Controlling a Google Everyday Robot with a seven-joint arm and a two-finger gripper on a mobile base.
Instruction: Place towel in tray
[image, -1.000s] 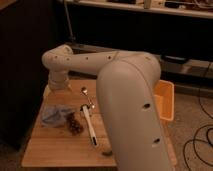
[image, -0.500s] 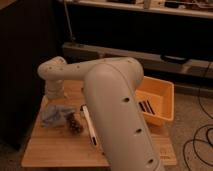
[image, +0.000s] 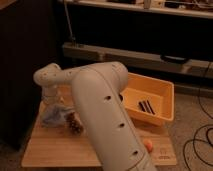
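Note:
The towel (image: 52, 116), a crumpled pale grey-blue cloth, lies on the left part of the wooden table (image: 55, 147). The yellow-orange tray (image: 162, 95) stands at the table's right side with a few dark items inside. My white arm crosses the foreground and bends at a joint at the upper left. From there the gripper (image: 51, 105) points down, right above the towel and open. Where it meets the cloth is hard to make out.
A small brown clump (image: 75, 123) lies just right of the towel. A small orange object (image: 148, 145) sits near the table's front right. Dark shelving (image: 150, 55) runs behind the table, and cables (image: 200, 145) lie on the floor at the right.
The arm's bend has swung left and lower, bringing the gripper down over the towel. The forearm now uncovers more of the tray and hides the white utensil seen earlier.

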